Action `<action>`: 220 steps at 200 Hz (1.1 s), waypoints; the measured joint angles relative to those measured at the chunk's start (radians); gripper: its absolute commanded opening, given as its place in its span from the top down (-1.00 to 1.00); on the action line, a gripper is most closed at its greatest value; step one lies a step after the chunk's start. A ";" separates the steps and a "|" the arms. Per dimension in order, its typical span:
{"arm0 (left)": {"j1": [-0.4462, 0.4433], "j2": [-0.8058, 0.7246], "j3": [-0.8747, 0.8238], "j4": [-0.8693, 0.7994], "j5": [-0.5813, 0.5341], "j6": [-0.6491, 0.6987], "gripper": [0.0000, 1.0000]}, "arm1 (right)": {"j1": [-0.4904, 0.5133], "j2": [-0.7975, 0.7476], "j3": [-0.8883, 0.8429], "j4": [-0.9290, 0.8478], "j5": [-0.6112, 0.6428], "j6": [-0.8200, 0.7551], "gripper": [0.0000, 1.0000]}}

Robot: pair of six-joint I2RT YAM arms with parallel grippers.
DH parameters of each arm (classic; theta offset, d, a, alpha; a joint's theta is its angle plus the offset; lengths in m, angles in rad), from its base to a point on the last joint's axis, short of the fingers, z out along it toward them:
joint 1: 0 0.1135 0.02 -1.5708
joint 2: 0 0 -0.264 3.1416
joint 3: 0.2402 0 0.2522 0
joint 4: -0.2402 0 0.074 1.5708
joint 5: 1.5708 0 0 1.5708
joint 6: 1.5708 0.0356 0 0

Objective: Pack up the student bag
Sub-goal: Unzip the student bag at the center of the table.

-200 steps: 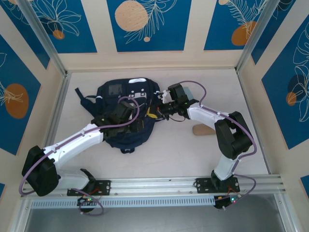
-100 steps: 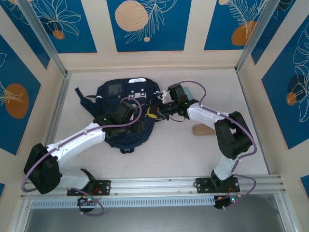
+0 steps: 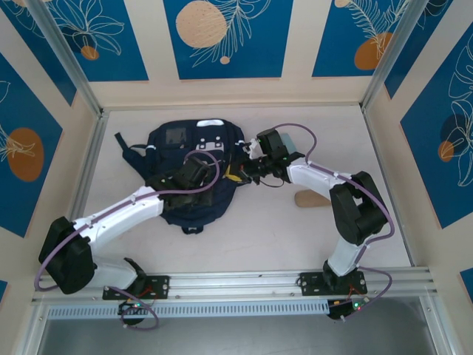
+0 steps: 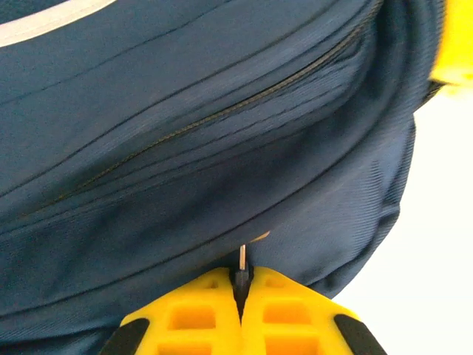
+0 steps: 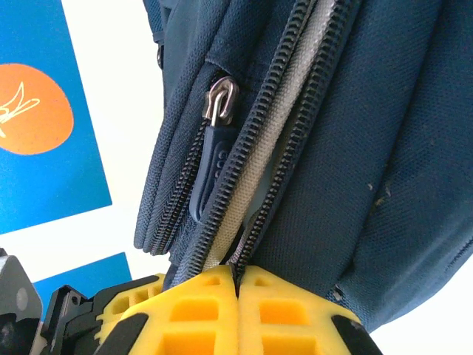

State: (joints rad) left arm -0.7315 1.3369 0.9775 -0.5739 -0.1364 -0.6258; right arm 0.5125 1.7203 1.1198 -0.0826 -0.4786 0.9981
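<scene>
The left hand is being kept tightly shut, and a thin metal tab is being pinched between its yellow fingers. The tab is likely a zip pull, but that cannot be told for sure. It is sticking out from under the student bag, which is lying flat on the far left part of the desk.

The bag is made of soft, dark blue cloth with a fine woven look. It is puffy and rounded, and folds are being made where it sags. A thin white stripe is seen near its top, and a closed zip is running across it like a dark line.

The right hand is also being kept fully shut, and the bag's right side seems to be pinched at the zip edge. There, chunky black zip teeth are being held apart, with grey lining showing between them. A shiny silver slider with a smooth, dark blue rubber pull is hanging beside them.

A small, smooth, light brown thing, maybe wooden, is lying by itself near the right arm.

The packing is probably not finished. One zip is open, nothing is seen going in, and what is inside cannot be told.
</scene>
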 measured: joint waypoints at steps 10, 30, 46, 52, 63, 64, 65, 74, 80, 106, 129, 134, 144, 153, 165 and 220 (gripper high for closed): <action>0.001 -0.008 -0.007 -0.018 -0.016 0.001 1.00 | -0.005 -0.012 -0.006 -0.012 0.018 -0.005 0.97; 0.008 -0.025 -0.032 -0.065 -0.049 0.001 1.00 | -0.023 -0.034 -0.023 -0.023 0.055 -0.015 0.96; 0.019 -0.034 -0.061 -0.094 -0.061 0.003 1.00 | -0.044 -0.043 -0.036 -0.025 0.073 -0.019 0.89; 0.023 -0.036 -0.069 -0.098 -0.060 0.005 1.00 | -0.051 -0.043 -0.039 -0.027 0.076 -0.019 0.83; 0.026 -0.038 -0.080 -0.097 -0.054 0.012 1.00 | -0.059 -0.043 -0.044 -0.027 0.079 -0.018 0.61; 0.026 -0.039 -0.080 -0.096 -0.053 0.012 1.00 | -0.059 -0.043 -0.045 -0.026 0.079 -0.019 0.58; 0.026 -0.039 -0.080 -0.094 -0.051 0.013 1.00 | -0.060 -0.043 -0.045 -0.026 0.079 -0.021 0.55; 0.027 -0.041 -0.082 -0.087 -0.039 0.024 1.00 | -0.061 -0.044 -0.051 -0.022 0.079 -0.023 0.28; 0.028 -0.043 -0.082 -0.079 -0.027 0.029 1.00 | -0.061 -0.045 -0.055 -0.019 0.078 -0.021 0.11; 0.029 -0.047 -0.082 -0.029 0.031 0.057 1.00 | -0.061 -0.098 -0.108 -0.006 0.079 0.007 -0.40; 0.019 -0.030 -0.066 0.019 0.085 0.072 1.00 | -0.055 -0.179 -0.159 -0.005 0.084 0.070 -0.51; 0.016 -0.021 -0.058 0.030 0.095 0.076 1.00 | -0.053 -0.192 -0.164 -0.003 0.085 0.082 -0.51; 0.006 -0.001 -0.037 0.048 0.111 0.081 1.00 | -0.045 -0.211 -0.169 0.002 0.087 0.115 -0.50; -0.006 0.020 -0.017 0.067 0.122 0.086 1.00 | -0.037 -0.218 -0.171 0.009 0.087 0.141 -0.45; -0.025 0.045 0.007 0.095 0.137 0.087 1.00 | -0.027 -0.219 -0.172 0.014 0.089 0.173 -0.42; -0.072 0.103 0.052 0.162 0.164 0.092 1.00 | -0.018 -0.212 -0.196 0.015 0.132 0.266 -0.15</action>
State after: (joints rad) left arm -0.8032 1.4399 1.0298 -0.4118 0.0273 -0.5335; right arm 0.4946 1.5085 0.9234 -0.0677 -0.3470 1.2636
